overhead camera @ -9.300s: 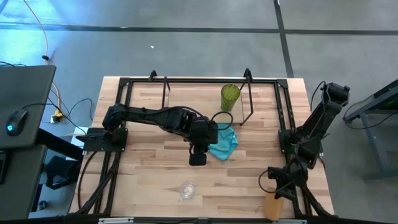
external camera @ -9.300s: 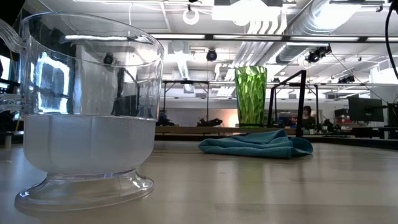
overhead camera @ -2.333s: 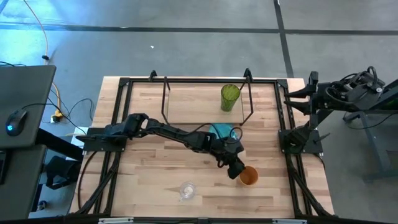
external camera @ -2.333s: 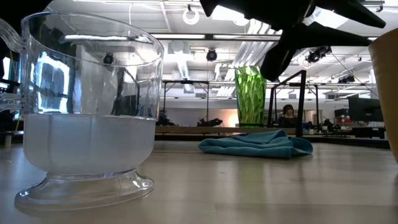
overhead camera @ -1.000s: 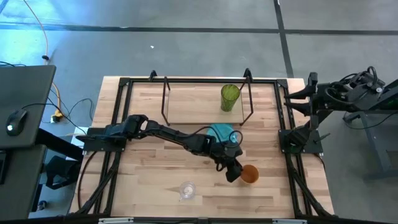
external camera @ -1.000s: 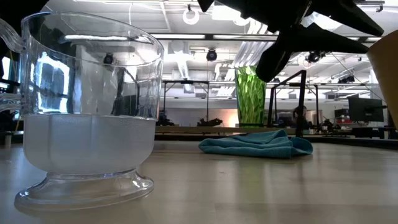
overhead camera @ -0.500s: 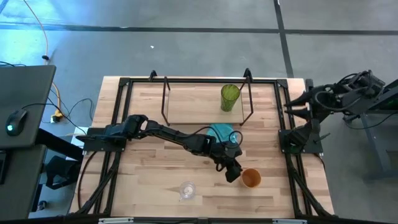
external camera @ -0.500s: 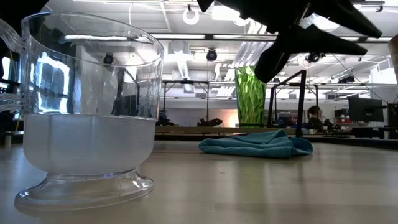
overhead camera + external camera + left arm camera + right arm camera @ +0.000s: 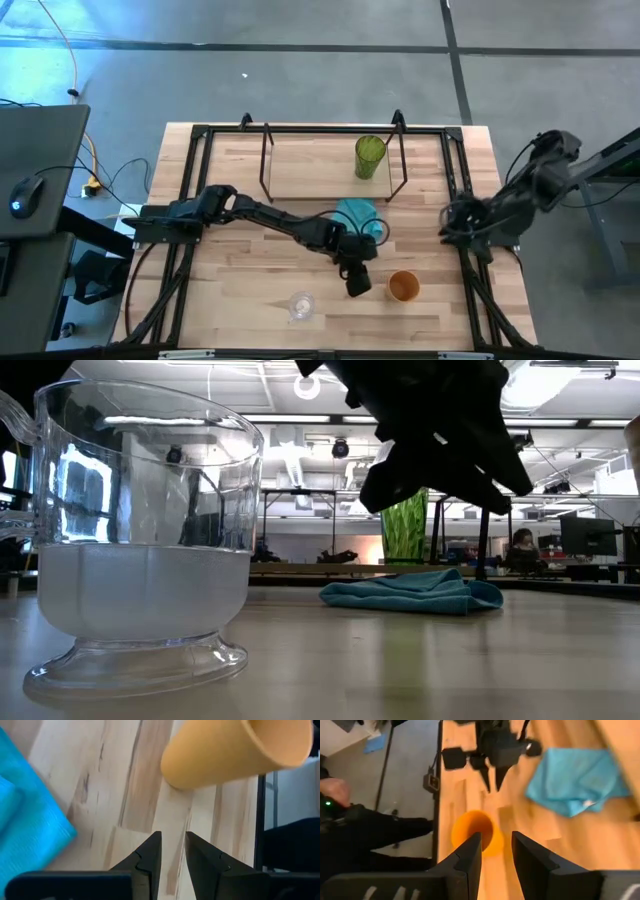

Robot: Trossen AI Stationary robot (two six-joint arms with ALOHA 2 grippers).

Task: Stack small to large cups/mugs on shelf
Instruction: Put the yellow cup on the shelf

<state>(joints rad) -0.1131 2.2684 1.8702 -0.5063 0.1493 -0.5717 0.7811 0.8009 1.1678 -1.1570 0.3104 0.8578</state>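
The orange cup (image 9: 403,286) stands upright on its base on the table, right of centre. My left gripper (image 9: 359,289) hovers just left of it. Its fingers (image 9: 150,852) stand a narrow gap apart over bare wood with nothing between them, and the orange cup (image 9: 235,750) shows ahead of them. The green tumbler (image 9: 369,157) stands on the shelf (image 9: 266,160) at its right end. The clear glass cup (image 9: 300,305) stands near the front edge. My right gripper (image 9: 448,223) hangs above the table's right frame, narrowly open and empty, pointing at the orange cup (image 9: 475,832).
A turquoise cloth (image 9: 358,215) lies crumpled between the shelf and my left gripper. The black table frame (image 9: 460,180) runs along the sides and back. Bare wood lies left of the clear glass cup (image 9: 140,540), which fills the low view's near left.
My left gripper has drawn back from the orange cup toward the table's left and tipped further down; the cup stands free and upright. My right arm has risen and moved back from the table's front right, and its gripper has rolled and now points at the cup.
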